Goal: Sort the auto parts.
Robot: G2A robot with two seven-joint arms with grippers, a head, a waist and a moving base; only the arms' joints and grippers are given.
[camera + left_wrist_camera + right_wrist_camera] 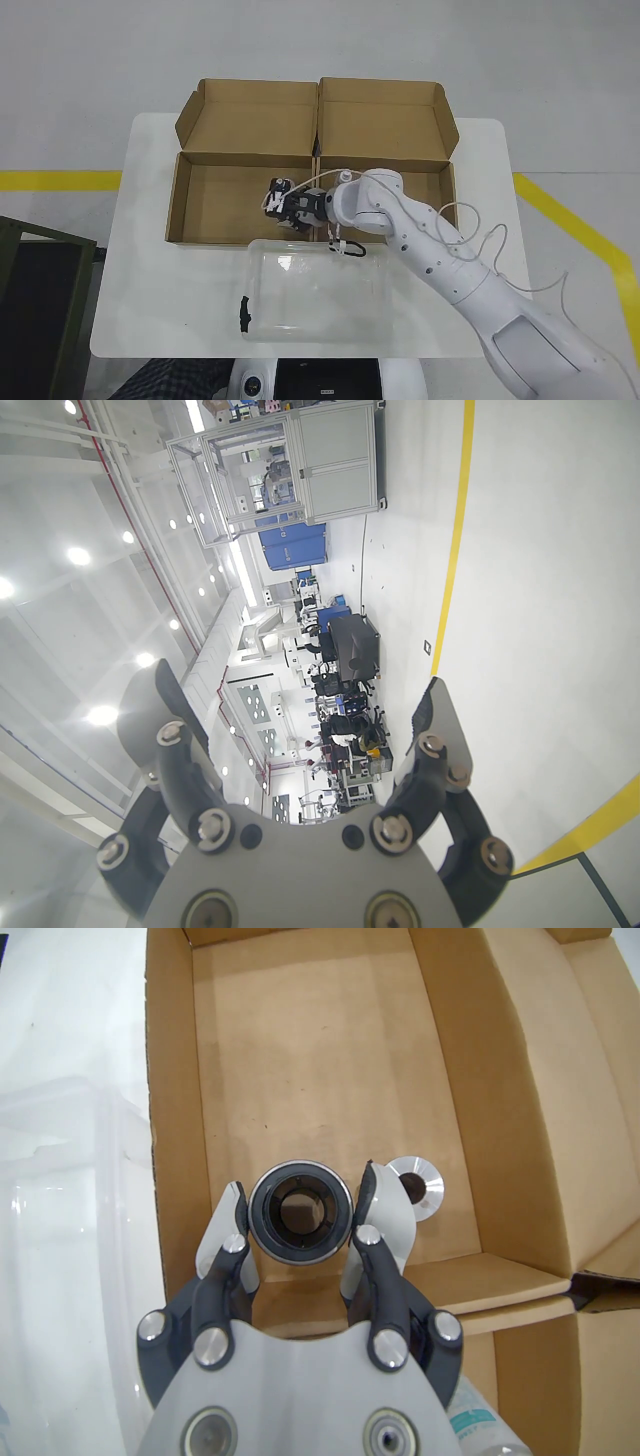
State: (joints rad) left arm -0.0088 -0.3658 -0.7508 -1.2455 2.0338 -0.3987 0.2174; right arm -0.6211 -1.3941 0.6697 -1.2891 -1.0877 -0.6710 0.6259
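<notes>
My right gripper [302, 1195] is shut on a round bearing [299, 1248] with a dark face and a metal rim, gripped at its two sides. It hangs over the floor of the left cardboard box [320, 1053], near the wall shared with the neighbouring box. A shiny silver flanged ring [425, 1183] lies on the box floor just beside one finger. In the top view the right gripper [281, 201] is inside the left box [215, 205]. My left gripper [300, 680] is open with nothing between its fingers, pointing out at the room.
Two open cardboard boxes stand side by side at the back of the white table [140, 250], the right box [437, 185] partly under the arm. A clear plastic bin [315, 295] with a black latch [243, 314] sits in front of them.
</notes>
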